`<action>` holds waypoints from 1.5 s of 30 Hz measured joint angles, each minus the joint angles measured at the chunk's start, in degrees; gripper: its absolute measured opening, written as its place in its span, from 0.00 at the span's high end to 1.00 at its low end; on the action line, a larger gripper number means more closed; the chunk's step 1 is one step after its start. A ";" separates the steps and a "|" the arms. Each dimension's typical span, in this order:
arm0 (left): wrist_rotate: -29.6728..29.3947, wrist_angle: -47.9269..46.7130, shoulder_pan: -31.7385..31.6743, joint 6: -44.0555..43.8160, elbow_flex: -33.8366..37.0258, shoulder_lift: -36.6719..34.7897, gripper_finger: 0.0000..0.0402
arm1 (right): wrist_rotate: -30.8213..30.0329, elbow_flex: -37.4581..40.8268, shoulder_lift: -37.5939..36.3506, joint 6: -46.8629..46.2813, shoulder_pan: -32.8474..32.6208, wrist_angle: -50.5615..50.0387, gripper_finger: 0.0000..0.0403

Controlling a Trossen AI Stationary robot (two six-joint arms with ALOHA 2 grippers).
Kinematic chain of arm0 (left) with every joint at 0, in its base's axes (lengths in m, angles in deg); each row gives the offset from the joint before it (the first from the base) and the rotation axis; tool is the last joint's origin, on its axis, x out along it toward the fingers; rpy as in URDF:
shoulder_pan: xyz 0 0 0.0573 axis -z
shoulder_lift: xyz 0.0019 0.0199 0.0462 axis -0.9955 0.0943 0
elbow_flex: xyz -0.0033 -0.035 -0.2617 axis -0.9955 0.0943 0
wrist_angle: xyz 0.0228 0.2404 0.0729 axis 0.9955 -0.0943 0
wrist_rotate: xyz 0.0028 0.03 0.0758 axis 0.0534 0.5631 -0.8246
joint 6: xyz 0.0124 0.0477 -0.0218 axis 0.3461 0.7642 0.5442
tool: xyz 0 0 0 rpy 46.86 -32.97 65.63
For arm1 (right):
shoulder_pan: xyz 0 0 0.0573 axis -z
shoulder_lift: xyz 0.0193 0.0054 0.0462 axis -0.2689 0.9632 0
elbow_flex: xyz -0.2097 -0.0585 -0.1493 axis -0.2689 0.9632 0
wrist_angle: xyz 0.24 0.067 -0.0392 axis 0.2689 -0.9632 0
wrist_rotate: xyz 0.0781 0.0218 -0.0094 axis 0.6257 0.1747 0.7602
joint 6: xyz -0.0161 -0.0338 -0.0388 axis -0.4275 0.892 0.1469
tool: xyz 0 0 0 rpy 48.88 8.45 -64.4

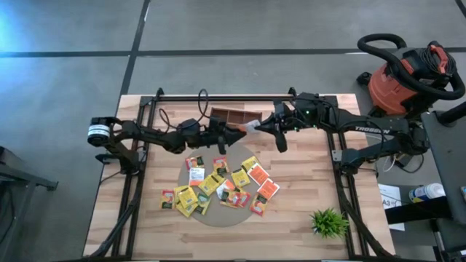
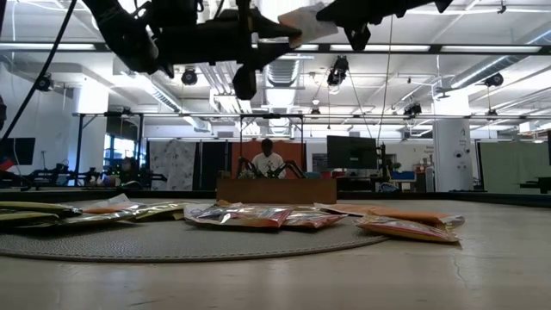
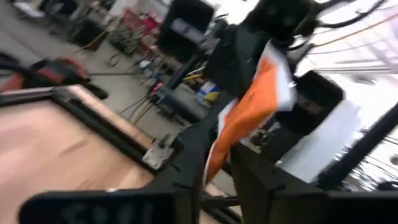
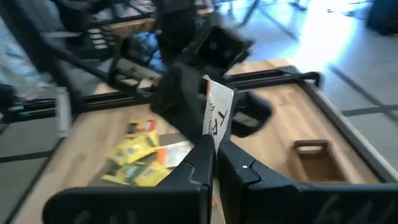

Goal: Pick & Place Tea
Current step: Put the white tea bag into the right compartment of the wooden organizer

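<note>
Both grippers meet high over the table's far middle, just in front of the wooden tray (image 1: 234,116). An orange and white tea packet (image 1: 249,127) (image 3: 255,106) (image 4: 217,112) hangs between them, clear of everything. My right gripper (image 1: 257,126) (image 4: 214,146) comes from the right and is shut on it. My left gripper (image 1: 237,132) (image 3: 217,167) comes from the left; its fingers stand slightly apart on either side of the packet's orange end. The other tea packets (image 1: 218,185) (image 2: 250,215), mostly yellow and orange, lie flat on a round grey mat (image 1: 218,218). My right gripper pinches the packet's white end (image 4: 213,132) between its two fingers, which come about level from the table's right. The packet stands on edge, lifted clear of the table. My left gripper has the orange end (image 3: 214,163) between its fingers; whether they touch it I cannot tell.
The divided wooden tray (image 4: 314,158) lies at the table's far edge. A small green plant (image 1: 329,222) stands near the front right. Black frame rails run along both sides of the table. A red shop vacuum (image 1: 408,73) stands on the floor beyond the far right corner.
</note>
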 joint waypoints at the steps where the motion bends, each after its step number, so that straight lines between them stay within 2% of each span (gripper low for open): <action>1: -0.89 -1.38 0.10 -0.19 0.18 -0.05 0.76 | -1.45 0.00 0.00 0.11 0.40 -0.47 0.98; 5: -3.12 -8.12 0.51 -0.22 0.32 -0.91 0.68 | -4.19 0.00 -0.02 0.29 3.42 -4.91 0.98; 8: -6.07 -14.49 1.19 -0.53 0.32 -2.87 0.66 | -4.20 -0.01 0.39 0.90 6.34 -8.77 0.98; 12: -13.12 -30.06 2.90 -0.80 0.32 -7.42 0.66 | -4.19 -0.14 3.26 3.19 10.10 -13.52 0.98; 17: -22.42 -51.66 5.09 -1.77 0.37 -15.24 0.66 | -4.22 -7.37 13.45 8.32 12.44 -22.27 0.98; 21: -25.93 -60.78 4.92 -0.80 0.82 -21.12 0.66 | -6.87 -18.81 24.17 14.05 13.79 -29.88 0.98; 27: -26.07 -63.77 2.74 1.53 6.69 -29.07 0.66 | -7.80 -38.13 39.43 17.67 16.96 -48.23 0.98; 36: -21.97 -59.93 -1.91 2.33 18.45 -38.76 0.66 | -8.74 -61.27 56.37 20.75 17.92 -65.80 0.98; 41: -19.23 -56.42 -4.02 4.31 22.62 -42.18 0.66 | -9.98 -70.47 63.76 20.76 17.86 -74.20 0.98; 45: -19.03 -55.95 -4.78 6.32 23.83 -43.55 0.66 | -10.24 -73.45 66.14 19.28 17.84 -76.65 0.98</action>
